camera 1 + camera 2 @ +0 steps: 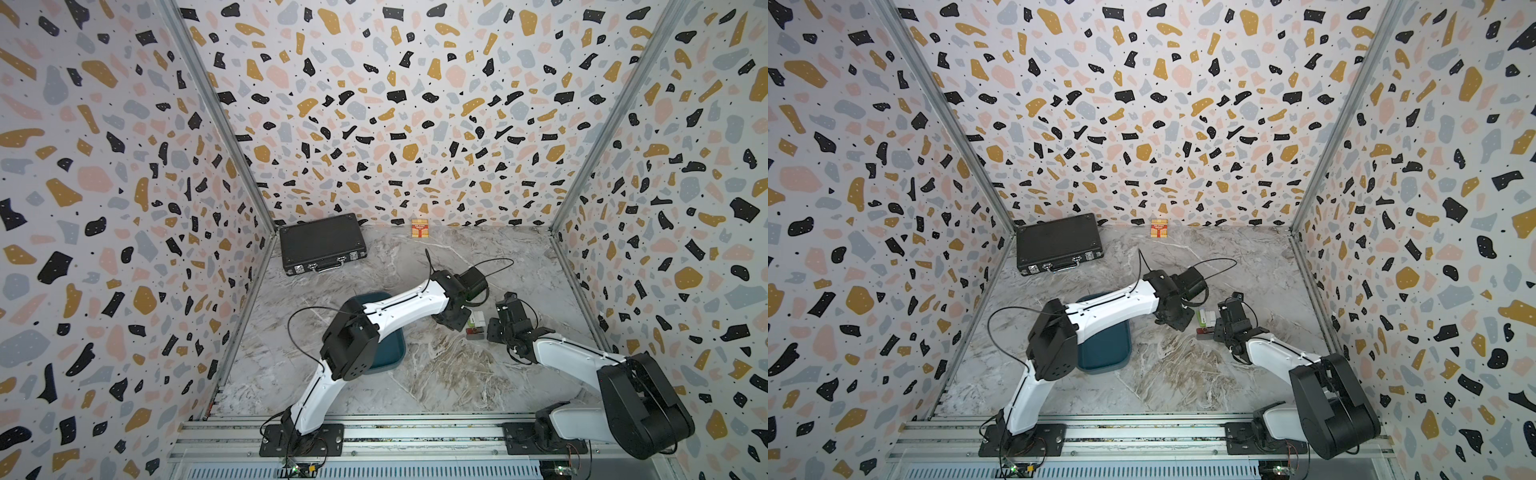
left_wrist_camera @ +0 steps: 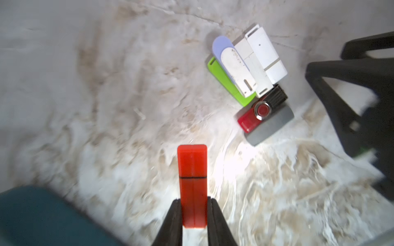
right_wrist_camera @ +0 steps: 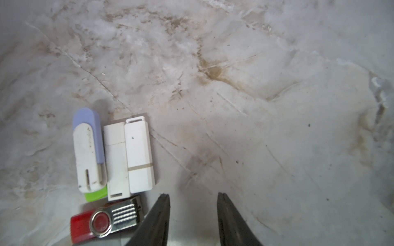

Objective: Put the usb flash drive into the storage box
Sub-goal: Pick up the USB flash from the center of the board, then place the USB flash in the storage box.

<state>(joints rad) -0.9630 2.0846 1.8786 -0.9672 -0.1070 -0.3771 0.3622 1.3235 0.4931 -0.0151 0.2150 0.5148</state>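
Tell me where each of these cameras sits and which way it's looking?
Both top views: high above the arms' bases, looking down and forward at the marble table, the left arm, the right arm, the storage box and the briefcase.
Left wrist: on the left arm, looking down past the left gripper, shut on an orange-red flash drive.
Right wrist: on the right arm, looking down past the open right gripper.
Shared: both wrist views show the cluster of flash drives.
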